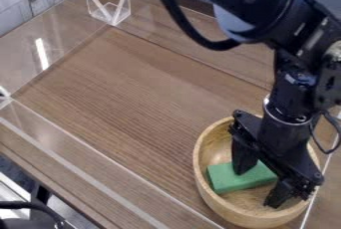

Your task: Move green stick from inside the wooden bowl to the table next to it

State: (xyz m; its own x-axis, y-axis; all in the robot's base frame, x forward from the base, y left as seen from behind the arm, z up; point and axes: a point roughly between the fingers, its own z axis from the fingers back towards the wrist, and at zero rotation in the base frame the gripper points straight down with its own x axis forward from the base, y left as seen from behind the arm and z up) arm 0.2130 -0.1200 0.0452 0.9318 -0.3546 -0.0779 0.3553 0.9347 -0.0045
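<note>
The green stick (237, 180) lies flat inside the wooden bowl (209, 150) at the lower right of the table (134, 94). My gripper (265, 181) points straight down into the bowl, directly over the stick. Its black fingers (245, 155) stand wide apart, one on each long side of the green stick, and the jaws are open. The right end of the stick is partly hidden behind the fingers. Whether the fingertips touch the stick I cannot tell.
Clear transparent walls (54, 44) run along the table's left and back edges, with a clear bracket (107, 7) at the back left. The black arm (266, 14) reaches in from the top right. Bare wood-grain tabletop stretches left of the bowl.
</note>
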